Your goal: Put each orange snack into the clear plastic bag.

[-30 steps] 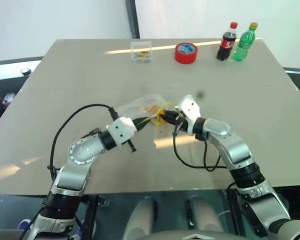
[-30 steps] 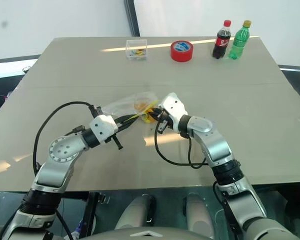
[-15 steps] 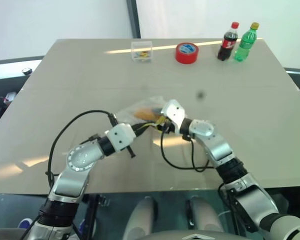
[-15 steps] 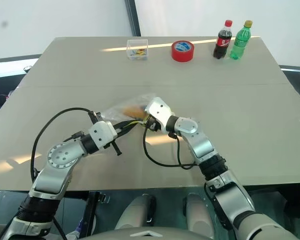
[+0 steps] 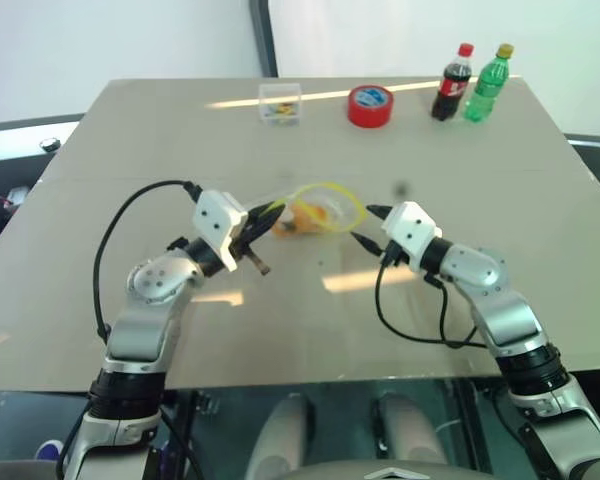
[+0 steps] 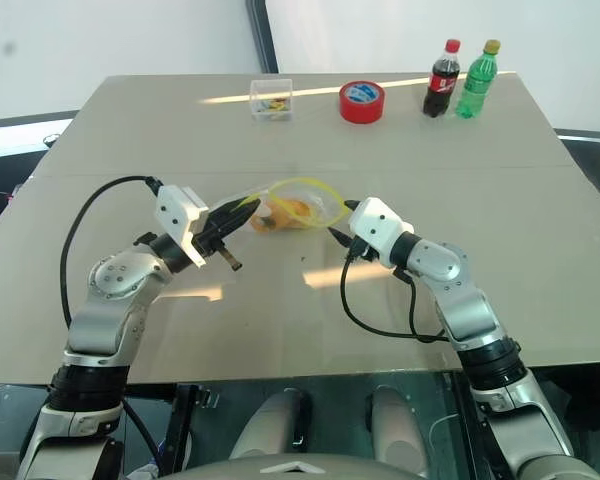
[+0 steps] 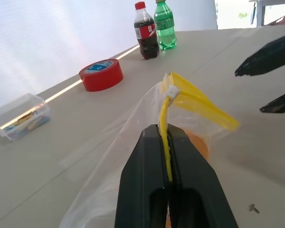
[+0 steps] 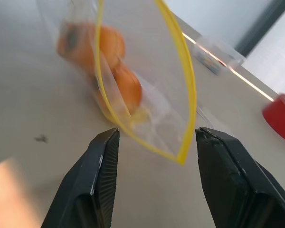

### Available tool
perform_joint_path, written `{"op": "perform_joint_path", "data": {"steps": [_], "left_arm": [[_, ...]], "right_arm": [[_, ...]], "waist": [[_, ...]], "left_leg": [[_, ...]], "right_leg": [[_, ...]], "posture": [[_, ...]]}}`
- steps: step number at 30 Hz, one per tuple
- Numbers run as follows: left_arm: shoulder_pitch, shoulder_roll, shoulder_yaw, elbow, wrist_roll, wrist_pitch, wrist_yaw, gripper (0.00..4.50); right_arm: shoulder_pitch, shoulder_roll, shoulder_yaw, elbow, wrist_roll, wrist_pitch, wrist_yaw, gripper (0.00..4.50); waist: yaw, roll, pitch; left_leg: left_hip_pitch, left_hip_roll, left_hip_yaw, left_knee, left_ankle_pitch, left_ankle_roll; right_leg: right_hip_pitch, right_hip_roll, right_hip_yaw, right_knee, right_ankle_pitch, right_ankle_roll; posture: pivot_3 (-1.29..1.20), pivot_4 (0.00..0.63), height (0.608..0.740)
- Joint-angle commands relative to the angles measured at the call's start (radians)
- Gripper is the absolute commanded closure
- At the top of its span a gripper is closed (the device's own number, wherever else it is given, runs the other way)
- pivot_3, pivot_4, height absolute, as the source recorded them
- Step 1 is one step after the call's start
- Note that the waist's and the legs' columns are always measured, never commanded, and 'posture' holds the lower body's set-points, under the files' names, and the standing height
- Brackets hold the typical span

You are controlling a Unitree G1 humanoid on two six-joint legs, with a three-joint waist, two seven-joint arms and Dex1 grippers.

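The clear plastic bag hangs just above the table's middle, its yellow seal strip gaping in a wide loop. Two orange snacks lie inside it, also seen through the plastic from the head. My left gripper is shut on the seal strip at the bag's left side and holds that edge up. My right gripper stands open just to the right of the bag's mouth, apart from it, with nothing between its fingers.
Along the table's far edge stand a small rigid clear box, a red tape roll, a cola bottle and a green bottle. Black cables loop from both wrists over the table's near half.
My right gripper was shut at the bag's mouth; it has opened and drawn back to the right. My left gripper has lifted the bag's edge, and the mouth now gapes wide.
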Motion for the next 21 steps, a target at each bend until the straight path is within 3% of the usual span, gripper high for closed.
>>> {"op": "perform_joint_path", "data": {"steps": [1,8,17,18,19,21], "left_arm": [[-0.023,0.016,0.016,0.004,-0.017,-0.02,-0.035,4.5],[-0.004,0.025,0.01,-0.003,-0.003,-0.049,-0.069,4.5],[0.054,0.031,0.019,-0.05,0.002,-0.064,-0.061,4.5],[0.06,0.032,0.021,-0.056,0.002,-0.063,-0.057,4.5],[0.064,0.032,0.023,-0.062,0.002,-0.062,-0.055,4.5],[0.074,0.034,0.025,-0.072,0.001,-0.061,-0.05,4.5]], "right_arm": [[-0.067,0.006,0.022,0.106,-0.077,-0.072,-0.057,1.93],[-0.192,0.028,0.027,0.34,-0.098,-0.218,-0.064,1.93],[-0.253,0.08,0.012,0.493,-0.049,-0.334,-0.006,1.93],[-0.26,0.084,0.009,0.505,-0.046,-0.341,-0.003,2.42],[-0.264,0.086,0.007,0.513,-0.042,-0.346,0.0,2.45],[-0.27,0.086,0.006,0.524,-0.042,-0.357,0.004,3.1]], "waist": [[0.001,0.0,0.0],[0.001,0.0,0.0],[0.001,0.0,0.0],[0.001,0.0,0.0],[0.001,0.0,0.0],[0.001,0.0,0.0]], "left_leg": [[0.0,0.0,0.0,0.0,0.0,0.0],[0.0,0.0,0.0,0.0,0.0,0.0],[0.0,0.001,0.0,0.0,0.0,0.0],[0.0,0.001,0.0,0.0,0.0,0.0],[0.0,0.001,0.0,0.0,0.0,0.0],[0.0,0.001,0.0,0.0,0.0,0.0]], "right_leg": [[0.0,0.0,0.0,0.0,0.0,0.0],[0.0,0.0,0.0,-0.001,0.0,0.0],[0.0,0.0,0.0,0.0,0.0,0.0],[0.0,0.0,0.001,0.0,0.0,0.0],[0.0,0.0,0.001,0.0,0.0,0.0],[0.0,0.0,0.0,-0.001,0.0,0.0]], "posture": [[0.0,0.15,0.74],[0.0,0.15,0.74],[0.0,0.15,0.74],[0.0,0.15,0.74],[0.0,0.15,0.74],[0.0,0.15,0.74]]}}
